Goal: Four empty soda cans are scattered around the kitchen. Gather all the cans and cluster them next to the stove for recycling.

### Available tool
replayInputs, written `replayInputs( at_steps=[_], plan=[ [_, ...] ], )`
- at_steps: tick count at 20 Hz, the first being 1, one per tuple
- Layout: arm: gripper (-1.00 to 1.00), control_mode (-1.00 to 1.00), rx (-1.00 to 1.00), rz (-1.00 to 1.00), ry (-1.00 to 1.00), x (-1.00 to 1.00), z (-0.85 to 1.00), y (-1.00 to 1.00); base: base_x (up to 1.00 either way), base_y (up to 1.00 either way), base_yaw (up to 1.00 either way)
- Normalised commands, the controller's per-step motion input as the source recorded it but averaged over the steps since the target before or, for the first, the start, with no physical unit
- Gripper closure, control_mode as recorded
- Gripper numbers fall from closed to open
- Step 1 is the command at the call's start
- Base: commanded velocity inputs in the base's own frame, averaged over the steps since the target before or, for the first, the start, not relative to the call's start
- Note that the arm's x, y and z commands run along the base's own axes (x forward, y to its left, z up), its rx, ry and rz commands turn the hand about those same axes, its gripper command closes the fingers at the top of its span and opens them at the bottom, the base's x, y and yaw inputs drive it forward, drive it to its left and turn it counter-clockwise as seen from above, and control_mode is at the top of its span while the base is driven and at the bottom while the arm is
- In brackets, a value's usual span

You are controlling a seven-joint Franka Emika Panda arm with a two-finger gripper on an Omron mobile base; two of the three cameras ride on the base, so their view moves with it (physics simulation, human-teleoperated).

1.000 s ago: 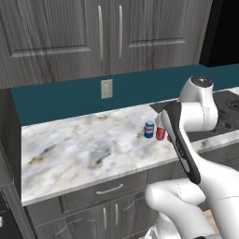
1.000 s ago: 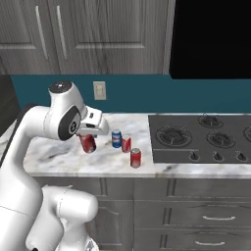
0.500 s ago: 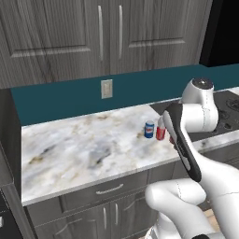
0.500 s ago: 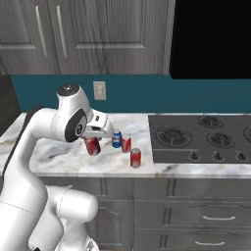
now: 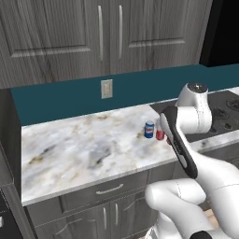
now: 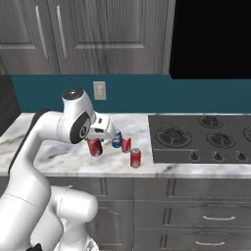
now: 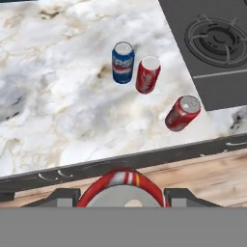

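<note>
a red cylindrical soda can with white marking and a silver top (image 6: 94,146) sits clamped between the two dark fingers of the white arm's gripper (image 6: 96,145), held upright above the front part of the counter. from the hand camera the same can (image 7: 120,189) shows as a red and white ring around a silver disc at the bottom, with a dark finger tip (image 7: 60,197) on either side, pressed against it as far as this cropped view allows me to tell.

three more cans stand upright on the white and grey marbled countertop (image 6: 54,156), close together and just left of the flat dark grey gas cooktop with round black burners (image 6: 203,139). the blue can with a red and white logo (image 7: 123,62) is farthest from the stove; a red can with a silver top (image 7: 147,74) stands just beside it, toward the cooktop. a second red can (image 7: 183,113) stands a little apart from that pair, nearer the counter's front edge and near the stove's front left corner. in the right base view the blue can (image 6: 117,139) is partly hidden behind the gripper, with one red can (image 6: 126,143) next to it and the other (image 6: 135,158) in front. from the left base view the blue can (image 5: 149,129) is clear, and a red can (image 5: 160,133) peeks out beside the arm.

behind the counter runs a teal backsplash (image 6: 132,93) with a pale wall outlet (image 6: 99,90), under grey wood-grain upper cabinets (image 6: 83,34).
</note>
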Motion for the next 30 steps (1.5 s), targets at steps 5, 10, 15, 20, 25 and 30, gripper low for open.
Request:
replayInputs(
  at_steps=[5, 10, 15, 20, 25, 30],
  plan=[
    [1.0, -1.0, 0.0, 0.0, 0.0, 0.25, -0.17, 0.0, 0.0, 0.0, 0.0],
    [1.0, -1.0, 0.0, 0.0, 0.01, 0.22, -0.17, 0.0, 0.0, 0.0, 0.0],
    [1.0, -1.0, 0.0, 0.0, 0.0, 0.18, -0.21, 0.0, 0.0, 0.0, 0.0],
    [1.0, -1.0, 0.0, 0.0, 0.0, 0.16, -0.2, 0.0, 0.0, 0.0, 0.0],
    [1.0, -1.0, 0.0, 0.0, 0.0, 0.19, -0.24, -0.05, 0.0, 0.0, 0.0],
    [1.0, -1.0, 0.0, 0.0, 0.0, 0.24, -0.2, -0.13, 0.0, 0.0, 0.0]
  ],
)
